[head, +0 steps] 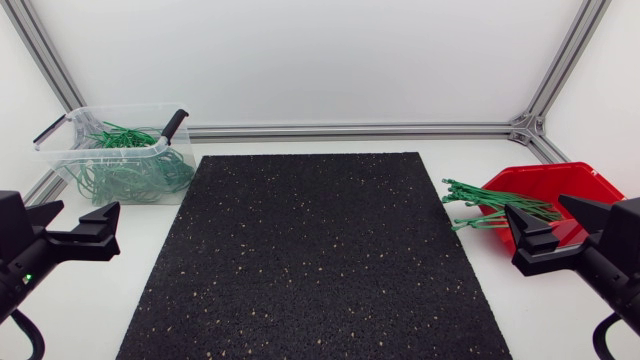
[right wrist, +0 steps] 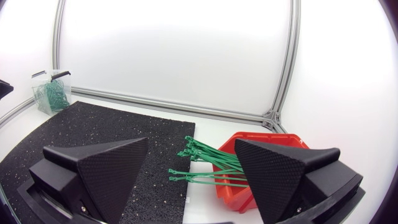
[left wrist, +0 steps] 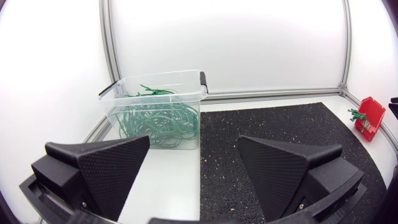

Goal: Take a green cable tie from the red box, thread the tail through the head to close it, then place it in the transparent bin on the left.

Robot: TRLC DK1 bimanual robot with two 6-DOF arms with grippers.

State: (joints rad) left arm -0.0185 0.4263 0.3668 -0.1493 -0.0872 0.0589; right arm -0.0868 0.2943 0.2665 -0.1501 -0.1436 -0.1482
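Ties: a loose green bunch, one end in the red box, the other fanning over its rim toward the mat; none taken yet.
Right tool: spread wide and empty, just beside the bunch.
Left tool: spread and empty, near the bin, which holds closed loops.
Risk: the ties lie crossed and touching, so I judge one pinch may lift several, or drag the bunch onto the counter.
Risk at threading: a thin tail could slip from my broad fingers.
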